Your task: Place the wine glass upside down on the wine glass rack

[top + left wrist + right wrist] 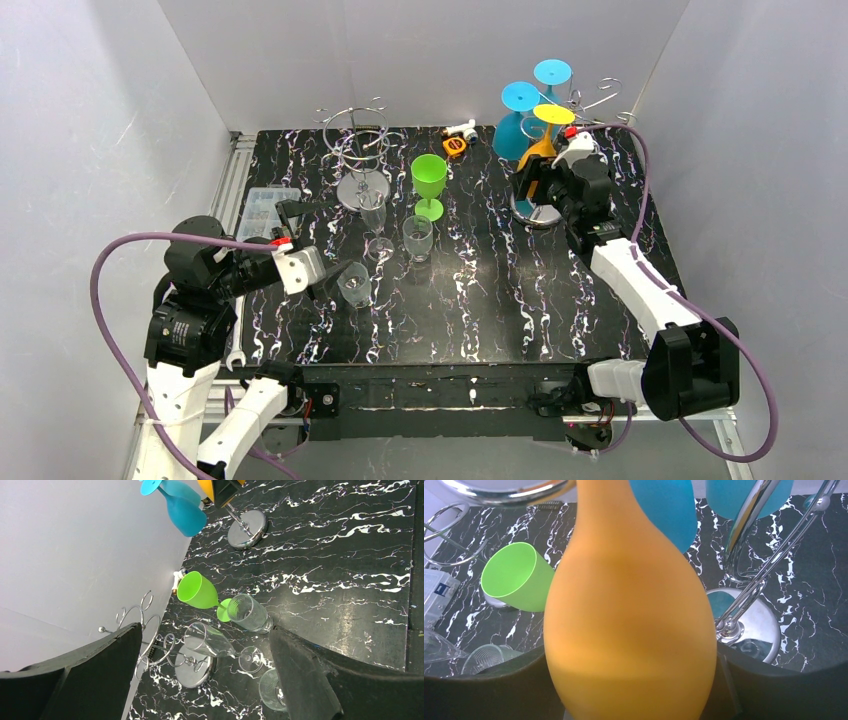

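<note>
Gripping orange wine glass [629, 625], inverted: right end effector [535, 185] | left end effector [335, 280]: released

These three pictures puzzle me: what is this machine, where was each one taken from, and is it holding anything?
Two robot arms are bolted at the near edge of a black marbled table. The wide picture comes from a camera above and behind them; the other two come from cameras on each wrist. The right claw holds an orange wine glass upside down at the right rack, where two blue glasses already hang. The left claw is open and holds nothing. On the table stand a green glass, a few clear glasses and a second, bare metal rack.
</note>
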